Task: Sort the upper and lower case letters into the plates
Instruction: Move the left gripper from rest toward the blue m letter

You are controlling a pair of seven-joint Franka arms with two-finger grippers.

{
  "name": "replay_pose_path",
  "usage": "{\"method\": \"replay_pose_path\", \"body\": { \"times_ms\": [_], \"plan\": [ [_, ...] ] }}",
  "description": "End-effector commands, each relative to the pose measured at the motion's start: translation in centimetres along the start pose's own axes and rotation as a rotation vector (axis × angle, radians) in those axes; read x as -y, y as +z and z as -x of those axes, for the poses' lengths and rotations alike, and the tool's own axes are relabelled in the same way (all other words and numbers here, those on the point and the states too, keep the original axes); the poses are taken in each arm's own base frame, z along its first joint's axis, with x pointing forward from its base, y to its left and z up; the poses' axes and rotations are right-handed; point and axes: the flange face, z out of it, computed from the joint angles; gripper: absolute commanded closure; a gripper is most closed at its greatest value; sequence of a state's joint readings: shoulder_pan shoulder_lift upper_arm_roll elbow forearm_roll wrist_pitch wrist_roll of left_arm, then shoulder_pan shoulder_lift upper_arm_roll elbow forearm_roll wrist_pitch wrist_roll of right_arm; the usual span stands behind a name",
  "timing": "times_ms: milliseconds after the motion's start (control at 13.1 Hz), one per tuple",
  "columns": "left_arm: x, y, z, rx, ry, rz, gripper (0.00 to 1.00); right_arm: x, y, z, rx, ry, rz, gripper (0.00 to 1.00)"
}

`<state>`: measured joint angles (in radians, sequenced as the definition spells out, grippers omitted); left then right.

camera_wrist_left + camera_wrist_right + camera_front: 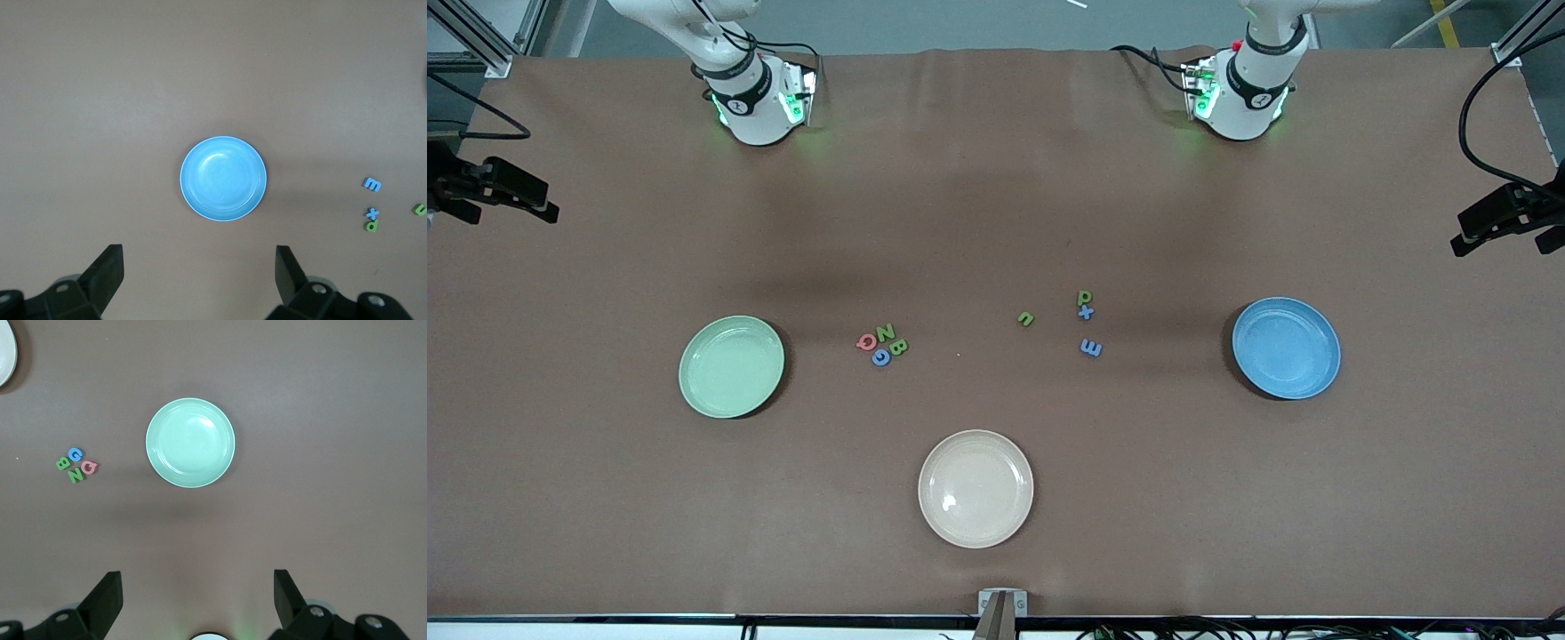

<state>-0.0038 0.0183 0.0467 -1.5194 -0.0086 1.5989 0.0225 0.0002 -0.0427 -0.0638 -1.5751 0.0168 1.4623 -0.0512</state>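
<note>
Plates are seen at mid-height of the front view: the mint green plate [731,366] at the left, the blue plate [1286,348] at the right, both empty. A cream plate [975,488] is seen at lower centre. Between the two task plates, capital letters Q, N, B and G [882,344] are clustered left of centre, and small letters u, p, x and m [1083,316] are scattered right of centre. The left gripper [200,267] is held open high over the blue plate; the right gripper [197,590] is held open high over the green plate.
</note>
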Motion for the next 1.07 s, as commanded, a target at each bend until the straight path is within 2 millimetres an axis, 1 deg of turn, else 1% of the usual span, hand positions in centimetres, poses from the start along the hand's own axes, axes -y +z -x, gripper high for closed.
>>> {"method": "replay_pose_path", "body": {
  "times_ms": [0, 153, 382, 535, 612, 688, 765, 841, 994],
  "plan": [
    [0.0, -1.0, 0.3, -0.004, 0.007, 0.011, 0.0, 0.1, 0.2, 0.9, -0.001, -0.008, -0.008, 0.0],
    [-0.1, -1.1, 0.4, -0.005, 0.008, 0.013, 0.0, 0.0, -0.1, 1.2, -0.003, -0.007, -0.008, 0.0],
    [-0.1, -1.1, 0.5, -0.002, -0.002, 0.015, 0.0, 0.0, 0.4, 2.1, -0.014, -0.007, -0.01, 0.0],
    [-0.5, -1.4, 0.6, -0.007, 0.001, 0.017, 0.0, 0.0, 0.4, 2.0, -0.015, -0.007, -0.01, 0.0],
    [-1.1, -1.1, 0.5, 0.0, 0.01, 0.025, 0.0, 0.0, 0.5, 2.0, -0.015, -0.007, -0.009, 0.0],
    [-2.0, -0.6, 0.3, 0.007, 0.022, 0.035, 0.0, 0.0, 0.5, 1.9, -0.018, -0.007, -0.009, 0.0],
    [-2.9, 0.3, 0.0, 0.025, 0.036, 0.037, 0.0, 0.0, 0.3, 1.9, -0.023, -0.007, -0.01, 0.0],
    [-4.4, 1.4, -0.4, 0.045, 0.06, 0.044, 0.0, 0.1, 0.2, 1.8, -0.025, -0.009, -0.01, 0.0],
    [-8.4, 4.7, -1.3, 0.102, 0.09, 0.056, 0.0, 0.3, 0.2, 1.8, -0.026, -0.01, -0.011, 0.0]
  ]
}}
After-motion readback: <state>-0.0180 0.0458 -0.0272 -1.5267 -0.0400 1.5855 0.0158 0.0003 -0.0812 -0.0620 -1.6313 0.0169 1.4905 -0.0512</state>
